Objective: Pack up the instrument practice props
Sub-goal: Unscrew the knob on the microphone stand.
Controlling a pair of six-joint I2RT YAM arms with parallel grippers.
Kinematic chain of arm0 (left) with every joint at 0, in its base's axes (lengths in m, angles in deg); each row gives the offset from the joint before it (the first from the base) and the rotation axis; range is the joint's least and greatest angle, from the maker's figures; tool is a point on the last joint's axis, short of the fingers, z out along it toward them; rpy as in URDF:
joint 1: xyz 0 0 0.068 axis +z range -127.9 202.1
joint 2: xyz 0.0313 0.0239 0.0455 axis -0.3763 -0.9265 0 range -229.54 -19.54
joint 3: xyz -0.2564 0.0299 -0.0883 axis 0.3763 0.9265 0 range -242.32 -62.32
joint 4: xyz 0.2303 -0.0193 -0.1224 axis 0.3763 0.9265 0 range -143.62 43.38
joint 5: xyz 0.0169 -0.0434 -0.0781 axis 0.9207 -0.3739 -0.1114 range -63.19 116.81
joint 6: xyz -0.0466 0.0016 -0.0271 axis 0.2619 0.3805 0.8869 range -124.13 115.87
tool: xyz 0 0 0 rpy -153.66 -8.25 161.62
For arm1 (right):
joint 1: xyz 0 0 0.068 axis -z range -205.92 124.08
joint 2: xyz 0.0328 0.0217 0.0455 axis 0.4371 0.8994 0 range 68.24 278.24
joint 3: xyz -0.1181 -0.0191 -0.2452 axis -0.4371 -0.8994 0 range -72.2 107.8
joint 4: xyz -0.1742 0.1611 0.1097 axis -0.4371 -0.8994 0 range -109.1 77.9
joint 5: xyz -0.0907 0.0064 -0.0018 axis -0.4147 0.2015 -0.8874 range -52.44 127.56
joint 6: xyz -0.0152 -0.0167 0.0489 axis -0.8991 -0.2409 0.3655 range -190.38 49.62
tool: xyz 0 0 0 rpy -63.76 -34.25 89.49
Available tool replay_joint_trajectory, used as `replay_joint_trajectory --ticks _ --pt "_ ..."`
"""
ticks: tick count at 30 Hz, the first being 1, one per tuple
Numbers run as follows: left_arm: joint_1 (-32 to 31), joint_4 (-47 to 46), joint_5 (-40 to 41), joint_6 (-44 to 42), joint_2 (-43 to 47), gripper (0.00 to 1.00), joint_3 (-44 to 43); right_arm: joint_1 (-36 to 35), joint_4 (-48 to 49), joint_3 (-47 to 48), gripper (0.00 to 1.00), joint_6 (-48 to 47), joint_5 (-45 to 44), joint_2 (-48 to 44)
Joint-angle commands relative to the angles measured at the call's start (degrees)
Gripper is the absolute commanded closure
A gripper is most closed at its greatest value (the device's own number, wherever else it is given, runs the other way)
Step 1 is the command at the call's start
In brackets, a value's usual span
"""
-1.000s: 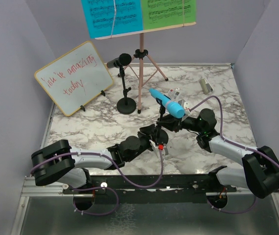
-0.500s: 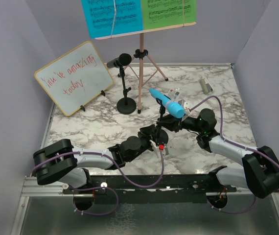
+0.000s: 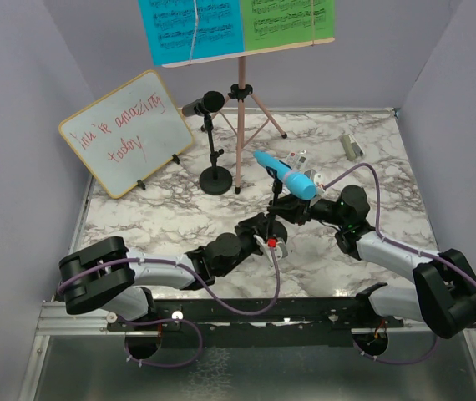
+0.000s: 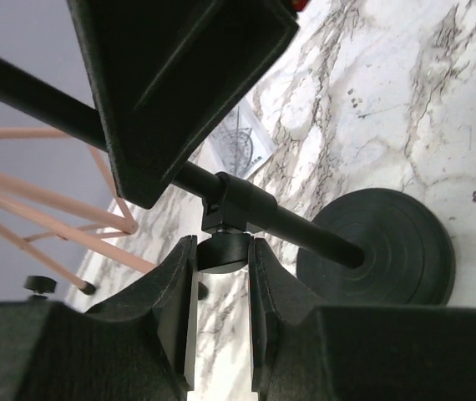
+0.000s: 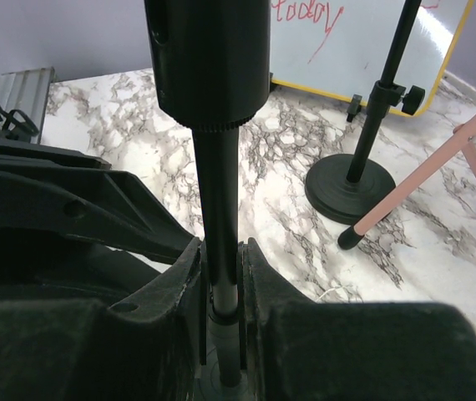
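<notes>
A blue microphone (image 3: 286, 176) sits tilted on the near black mic holder, whose round base (image 4: 388, 251) rests on the marble table. My right gripper (image 5: 221, 251) is shut on that holder's upright pole (image 5: 220, 192). At the pole's clamp, my left gripper (image 4: 224, 252) has both fingers pressed on the small black knob (image 4: 224, 259). Behind stands a second holder (image 3: 215, 180) carrying the black microphone (image 3: 204, 104). The pink tripod music holder (image 3: 240, 125) holds a blue sheet (image 3: 189, 25) and a green sheet (image 3: 288, 18).
A yellow-framed whiteboard (image 3: 125, 132) with red writing leans at the back left. A small grey box-shaped thing lies at the back right. Pink tripod legs (image 5: 422, 180) reach the table beside the second holder's base (image 5: 351, 185). Grey walls enclose three sides.
The left gripper's jaws have narrowed onto the clamp knob and its wrist has shifted slightly. The right arm, pole and blue microphone have not moved.
</notes>
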Motion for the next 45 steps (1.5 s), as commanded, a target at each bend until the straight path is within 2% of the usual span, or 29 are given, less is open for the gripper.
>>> replay_joint_trajectory --ticks 1,11,16,27,36,42,45 --pt "0.51 1.51 0.36 15.6 -0.59 1.0 -0.2 -0.65 -4.91 -1.53 1.0 -0.96 -0.72 1.53" --pt "4.46 1.54 -8.75 47.53 4.31 1.0 2.39 -0.7 -5.11 -1.27 0.99 -1.07 -0.37 1.92" --pt "7.35 1.5 -9.42 70.15 4.45 1.0 2.87 -0.74 -5.11 -1.18 1.0 -1.05 -0.02 2.1" --pt "11.17 0.25 -8.91 112.08 0.94 1.0 3.31 -1.27 -6.07 -0.65 1.0 -1.45 -0.11 2.37" --pt "11.28 -6.74 -7.29 131.47 -0.01 1.0 6.46 -1.35 -6.82 -0.47 1.0 -1.72 -0.43 2.15" --pt "11.6 -12.53 -8.18 139.23 -2.85 1.0 8.7 -1.57 -7.34 -0.17 1.0 -1.96 -0.5 2.37" --pt "12.02 -14.07 -9.19 139.3 -4.29 0.97 8.7 -1.55 -7.48 -0.21 1.0 -2.15 -0.71 2.31"
